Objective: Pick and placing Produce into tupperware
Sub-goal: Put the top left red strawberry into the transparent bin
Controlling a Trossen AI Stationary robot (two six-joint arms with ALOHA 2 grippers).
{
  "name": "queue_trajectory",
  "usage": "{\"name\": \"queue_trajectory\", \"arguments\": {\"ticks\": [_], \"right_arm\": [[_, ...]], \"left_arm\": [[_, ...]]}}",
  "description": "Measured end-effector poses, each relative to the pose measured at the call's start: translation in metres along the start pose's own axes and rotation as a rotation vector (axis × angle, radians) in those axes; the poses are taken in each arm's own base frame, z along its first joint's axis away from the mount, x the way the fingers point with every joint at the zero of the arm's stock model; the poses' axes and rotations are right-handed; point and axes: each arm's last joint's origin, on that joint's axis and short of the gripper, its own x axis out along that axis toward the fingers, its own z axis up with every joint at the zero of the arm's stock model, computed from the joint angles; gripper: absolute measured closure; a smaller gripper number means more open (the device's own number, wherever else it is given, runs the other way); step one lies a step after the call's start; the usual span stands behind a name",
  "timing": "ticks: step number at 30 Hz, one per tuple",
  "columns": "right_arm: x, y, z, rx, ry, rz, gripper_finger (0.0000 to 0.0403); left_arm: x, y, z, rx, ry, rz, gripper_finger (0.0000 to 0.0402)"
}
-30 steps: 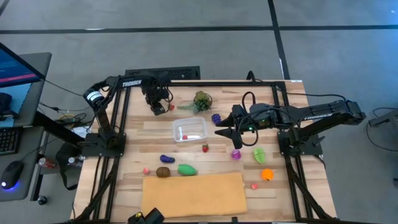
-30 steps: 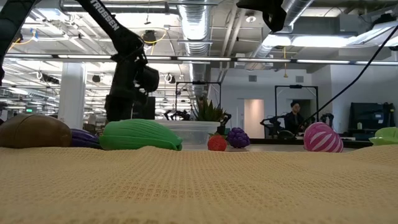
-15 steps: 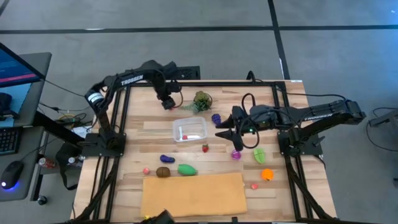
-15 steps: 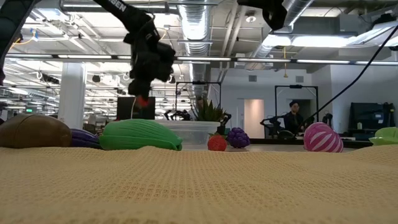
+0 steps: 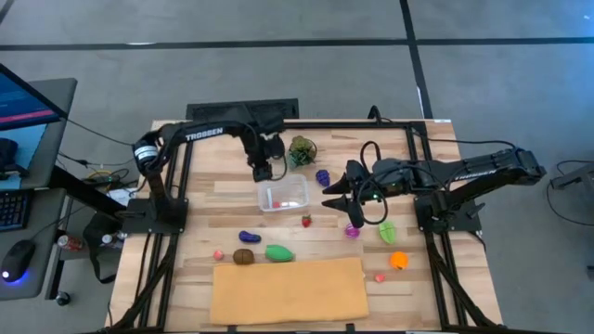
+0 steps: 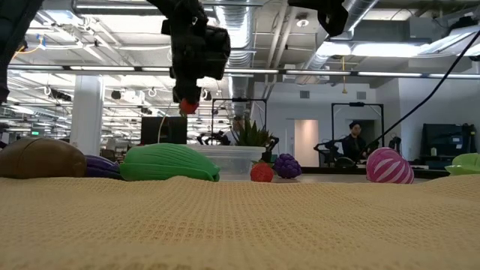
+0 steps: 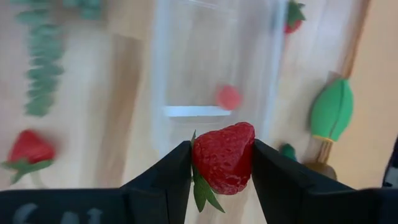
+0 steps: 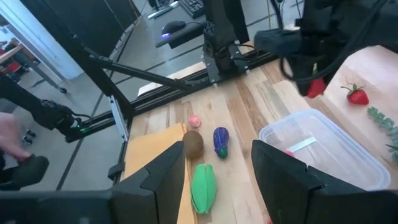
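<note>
Red strawberry point(image 7: 224, 157) pinched between both fingers of the left gripper point(image 5: 263, 171), raised off the table, just above the far-left corner of the tupperware point(image 5: 283, 195). Seen in the low view hanging from the left gripper point(image 6: 189, 103), well above the tub's rim point(image 6: 225, 152). Below the berry in the left wrist view, the tub's point(image 7: 214, 68) open mouth.

Clear plastic tub, upright, uncovered, mid-table. Inside: one small red piece point(image 5: 276, 203) and a pale strip near it; nothing else discernible.

Around the tupperware: second strawberry point(image 5: 305, 221) on the wood just beside its near-right corner; purple grapes point(image 5: 322, 176) off its far-right corner; leafy green bunch point(image 5: 302, 150) beyond its far edge, just beside the left gripper. Nearer than the tub, apart from it: a dark purple piece point(image 5: 249, 237), a brown piece point(image 5: 243, 257), a green pod point(image 5: 279, 251), a small pink piece point(image 5: 219, 253). Still nearer, the tan mat point(image 5: 288, 289) along the table's front edge.

Right gripper point(image 5: 332, 193) poised to the right of the tupperware, fingers apart, holding nothing, above bare wood. Past it, farther right of the tub: a pink striped piece point(image 5: 353, 229), a light green piece point(image 5: 387, 231), an orange piece point(image 5: 398, 261), another small pink piece point(image 5: 380, 276).

Open wood between the tub's left side and the table frame point(image 5: 181, 167); narrow gap between the tub's right side and the right gripper.
</note>
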Motion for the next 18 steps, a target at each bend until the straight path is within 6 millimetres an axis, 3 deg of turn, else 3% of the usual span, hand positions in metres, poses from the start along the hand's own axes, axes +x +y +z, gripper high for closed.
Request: {"name": "queue_trajectory", "arguments": {"ticks": [9, 18], "right_arm": [[0.0, 0.001, -0.001, -0.003, 0.003, 0.005, 0.0226], [0.0, 0.009, -0.004, -0.014, 0.013, 0.033, 0.0226]], "left_arm": [[0.02, -0.046, 0.011, 0.153, -0.007, 0.145, 0.026], [0.027, -0.065, 0.015, 0.177, -0.038, 0.283, 0.026]]}}
